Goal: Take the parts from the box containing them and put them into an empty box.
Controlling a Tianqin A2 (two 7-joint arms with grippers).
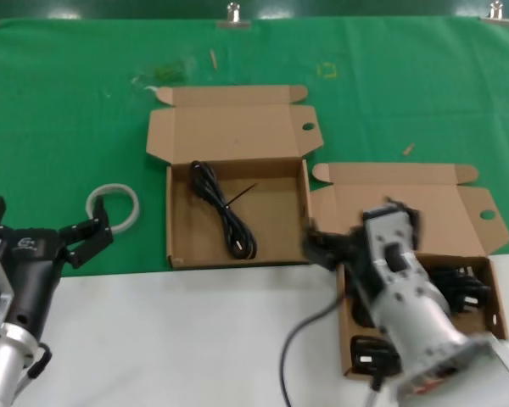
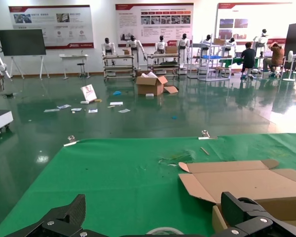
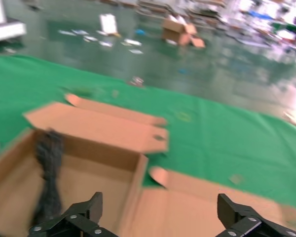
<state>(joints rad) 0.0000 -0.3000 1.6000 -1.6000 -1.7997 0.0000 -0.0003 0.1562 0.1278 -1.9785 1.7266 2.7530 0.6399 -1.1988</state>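
Right tool [image 1: 321, 248]: nearest of all, big in the head view, hanging over the gap between the two boxes; in the right wrist view its fingers [image 3: 74, 219] stand wide apart with nothing between them.
Source box [image 1: 483, 275]: the near-right one, lid folded back; black cables [image 1: 458, 288] with plugs lie in it, mostly hidden under the right arm.
Receiving box [image 1: 178, 246]: the far-left one, lid open; one coiled cable [image 1: 225, 212] already lies along its left half, so the job looks partly done.
Step in hand, as I judge it: bringing the right tool back over the source box to fetch another bundle.
How to do it well: come down over the middle of a coil, not a plug end, so the bundle lifts as one and no loop trails.
Also: keep the fingers clear of the cardboard walls and the folded-back lid, which would catch easily.
Risk: loose coils may snag a neighbour and drag it out.
Left tool [image 1: 81, 242]: parked at the near left, fingers spread and empty, just beside a white ring [image 1: 113, 206] on the green counter [image 1: 68, 110].
White ring: leave it; it is not one of the parts.
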